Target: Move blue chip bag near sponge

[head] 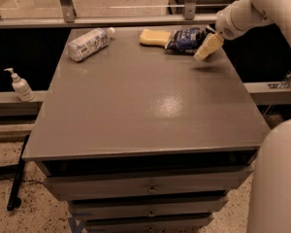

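The blue chip bag (185, 39) lies at the far right of the grey table (145, 106), its left end touching the yellow sponge (153, 37). My gripper (207, 48) hangs just to the right of the bag and a little nearer the camera, above the table top, casting a shadow below it. It holds nothing that I can see. The white arm reaches in from the upper right.
A clear plastic water bottle (87, 43) lies on its side at the far left of the table. A soap dispenser (20, 85) stands on a ledge left of the table. A railing (136, 19) runs behind the table. The robot's white body (276, 178) fills the lower right.
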